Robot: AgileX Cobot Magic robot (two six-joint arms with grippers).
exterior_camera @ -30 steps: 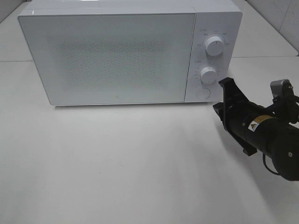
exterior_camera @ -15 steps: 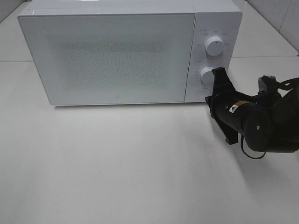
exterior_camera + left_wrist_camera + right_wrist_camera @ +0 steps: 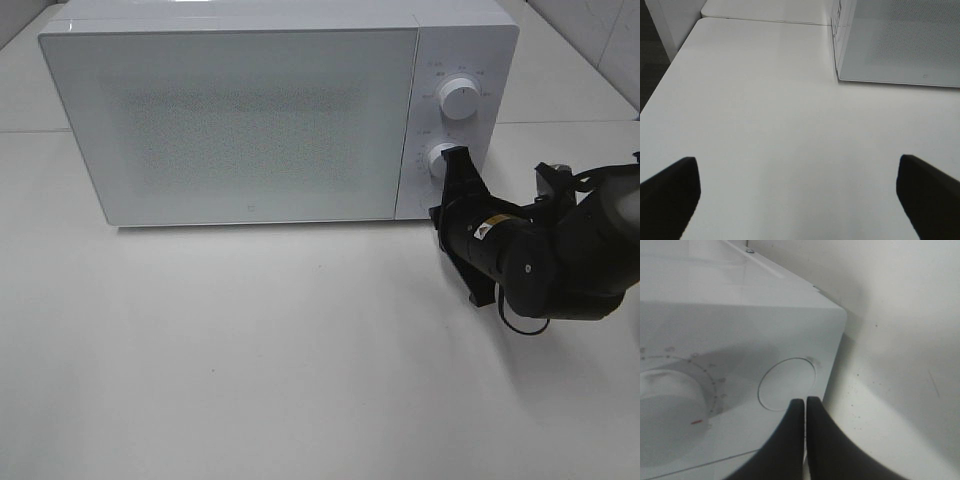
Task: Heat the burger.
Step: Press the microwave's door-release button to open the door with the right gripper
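Note:
The burger is out of view in every frame. A white microwave (image 3: 240, 120) stands at the back of the table with its door closed. My right gripper (image 3: 440, 212) is shut and empty, with its tips (image 3: 805, 402) right at the edge of the round button (image 3: 785, 382) at the bottom of the control panel. Whether they touch it I cannot tell. The lower dial (image 3: 667, 410) sits just beside the button. My left gripper (image 3: 797, 200) is open with nothing between its fingers, well above bare table and back from the microwave.
Two white dials, the upper (image 3: 459, 99) and the lower (image 3: 443, 158), are on the microwave's right-hand panel. The white table (image 3: 250, 350) spreads out in front of the microwave. The table's edge (image 3: 660, 80) runs along one side in the left wrist view.
My right arm has swung left toward the microwave's control panel, and the shut gripper now covers the round button in the exterior view. The left arm has not visibly moved.

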